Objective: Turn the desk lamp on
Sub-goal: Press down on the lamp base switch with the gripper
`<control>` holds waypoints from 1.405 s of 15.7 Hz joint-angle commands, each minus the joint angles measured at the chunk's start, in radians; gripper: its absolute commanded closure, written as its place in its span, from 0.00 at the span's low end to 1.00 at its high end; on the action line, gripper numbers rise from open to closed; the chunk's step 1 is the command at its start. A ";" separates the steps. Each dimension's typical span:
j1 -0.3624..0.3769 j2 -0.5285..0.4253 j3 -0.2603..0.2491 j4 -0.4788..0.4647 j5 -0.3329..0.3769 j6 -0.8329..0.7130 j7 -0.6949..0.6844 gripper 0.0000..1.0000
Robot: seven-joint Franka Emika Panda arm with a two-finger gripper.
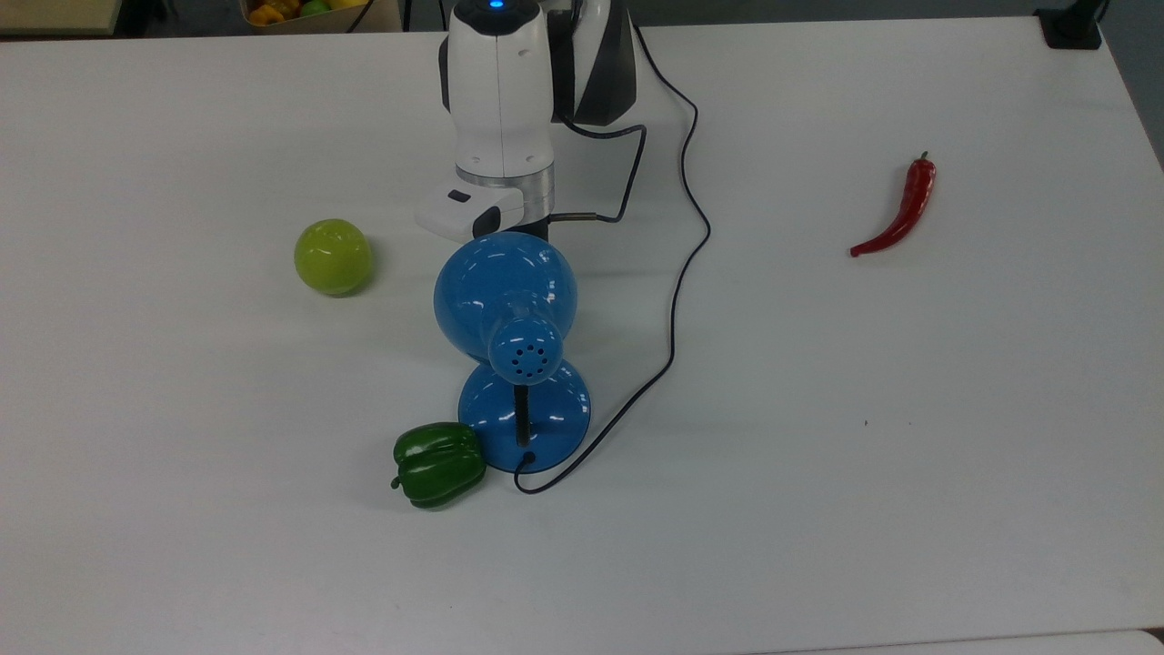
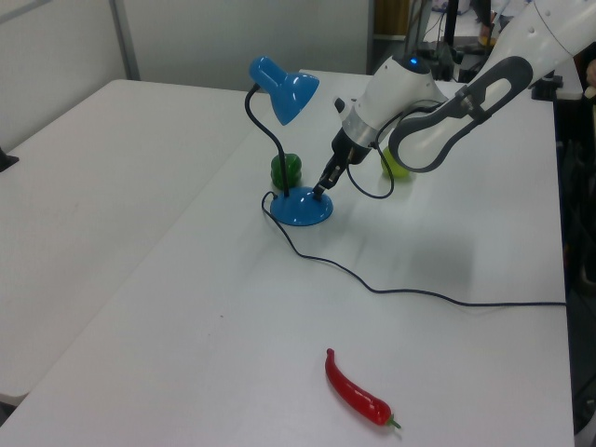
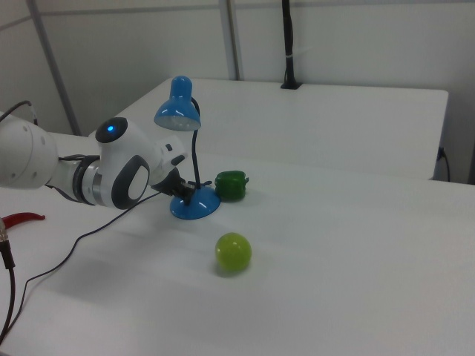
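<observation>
End effector (image 2: 322, 189), shut and empty, tip at base of desk lamp (image 2: 300, 206); lamp unlit, switch press pending.

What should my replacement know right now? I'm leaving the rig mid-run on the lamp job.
Pincer: tip down at the desk lamp's round base, on the left view's right side of the base; contact itself is hard to judge.
Lamp: upright on the white table, shade not visibly lit in the right view, cord trailing back past the arm.
Nearby: green bell pepper against the base, green apple and red chili well apart from it.
Done: approach to the base.
Left: press the switch, confirm the lamp lights, withdraw.
</observation>
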 commanded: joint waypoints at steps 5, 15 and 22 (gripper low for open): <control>0.015 0.000 -0.018 -0.012 -0.022 0.019 0.035 1.00; 0.015 0.016 -0.018 0.025 -0.016 0.024 0.035 1.00; 0.016 0.039 -0.018 0.025 -0.026 0.024 0.033 1.00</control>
